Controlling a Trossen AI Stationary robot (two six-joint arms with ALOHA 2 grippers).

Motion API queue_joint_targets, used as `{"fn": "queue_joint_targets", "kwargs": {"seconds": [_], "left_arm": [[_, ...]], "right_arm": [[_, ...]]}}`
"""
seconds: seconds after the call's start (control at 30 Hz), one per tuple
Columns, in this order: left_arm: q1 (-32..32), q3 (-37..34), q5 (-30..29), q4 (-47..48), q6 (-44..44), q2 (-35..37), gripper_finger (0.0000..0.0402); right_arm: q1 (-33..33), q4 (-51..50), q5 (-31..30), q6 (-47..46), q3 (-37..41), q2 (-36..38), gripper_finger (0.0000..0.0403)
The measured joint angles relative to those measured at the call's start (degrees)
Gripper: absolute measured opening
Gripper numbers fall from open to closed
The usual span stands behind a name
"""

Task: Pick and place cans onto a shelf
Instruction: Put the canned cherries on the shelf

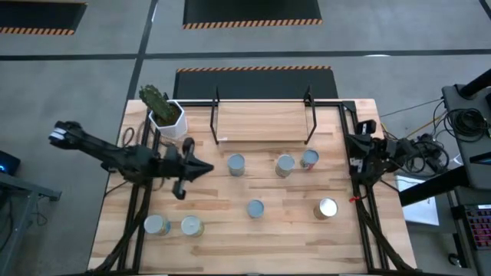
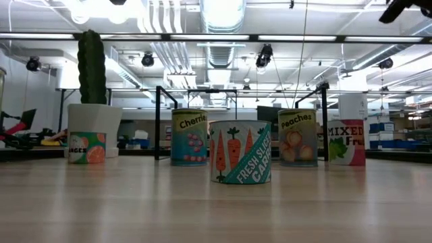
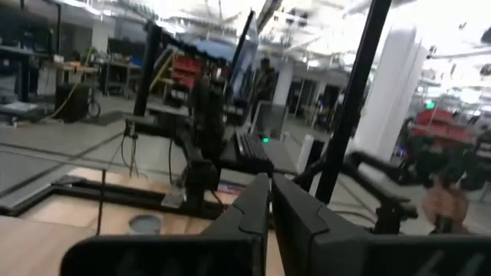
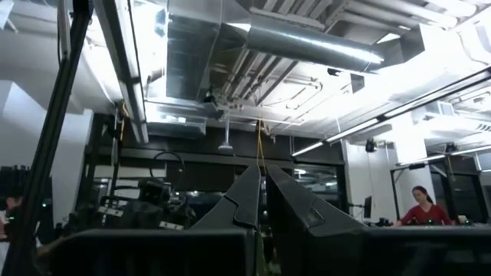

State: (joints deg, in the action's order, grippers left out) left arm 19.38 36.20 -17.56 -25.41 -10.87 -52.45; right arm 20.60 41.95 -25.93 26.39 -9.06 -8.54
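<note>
Several cans stand upright on the wooden table: three in a row before the shelf, two nearer the middle, and two at the near left. The low view shows the labels, such as carrots and cherries. The light-wood shelf with black uprights stands at the far edge with nothing on it. My left gripper is shut and empty above the table, left of the row. My right gripper is shut at the right edge, tilted up.
A white hexagonal pot with a cactus stands at the far left corner, beside the shelf. Black frame rails run along the table's left and right sides. Bare wood lies between the can groups.
</note>
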Motion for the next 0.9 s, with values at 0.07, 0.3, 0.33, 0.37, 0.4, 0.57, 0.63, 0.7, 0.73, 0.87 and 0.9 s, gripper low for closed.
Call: {"fn": "queue_joint_targets", "kwargs": {"seconds": [0.07,0.3,0.33,0.37,0.4,0.57,0.63,0.7,0.73,0.87,0.9], "left_arm": [[0.0,1.5,0.0,0.4,-0.1,-2.8,0.0000],[0.1,7.4,0.0,9.0,-7.0,-9.6,0.0000],[0.3,8.3,0.0,11.3,-8.9,-10.2,0.0000],[0.3,9.1,0.0,14.1,-10.5,-11.0,0.0000],[0.3,9.9,0.0,16.7,-11.7,-11.8,0.0000],[0.3,14.6,-0.1,24.9,-15.2,-16.3,0.0000],[0.3,16.4,-0.1,27.0,-15.2,-18.4,0.0000],[0.3,18.4,0.0,29.1,-15.5,-20.6,0.0000],[0.3,19.5,0.0,30.4,-15.8,-21.6,0.0000],[0.2,24.0,0.0,35.9,-16.2,-25.3,0.0000],[0.2,24.8,0.0,37.5,-16.4,-26.1,0.0000]], "right_arm": [[0.0,-0.1,0.0,0.9,-1.7,-2.3,0.0012],[0.0,-2.0,0.0,2.8,-7.2,-8.6,0.0012],[0.0,-3.9,0.0,1.9,-7.9,-9.0,0.0012],[0.0,-6.2,0.0,1.3,-8.6,-9.5,0.0012],[0.0,-8.4,-0.1,0.4,-9.2,-9.9,0.0012],[0.0,-15.4,-0.2,-1.4,-12.4,-12.1,0.0012],[0.0,-19.3,-0.1,-3.9,-14.0,-12.5,0.0012],[0.0,-23.5,-0.1,-5.8,-15.4,-12.8,0.0012],[0.0,-25.4,-0.1,-6.3,-16.1,-12.9,0.0012],[0.0,-29.6,-0.1,-9.2,-18.1,-13.0,0.0012],[0.0,-29.6,-0.1,-9.9,-18.1,-12.9,0.0012]]}}
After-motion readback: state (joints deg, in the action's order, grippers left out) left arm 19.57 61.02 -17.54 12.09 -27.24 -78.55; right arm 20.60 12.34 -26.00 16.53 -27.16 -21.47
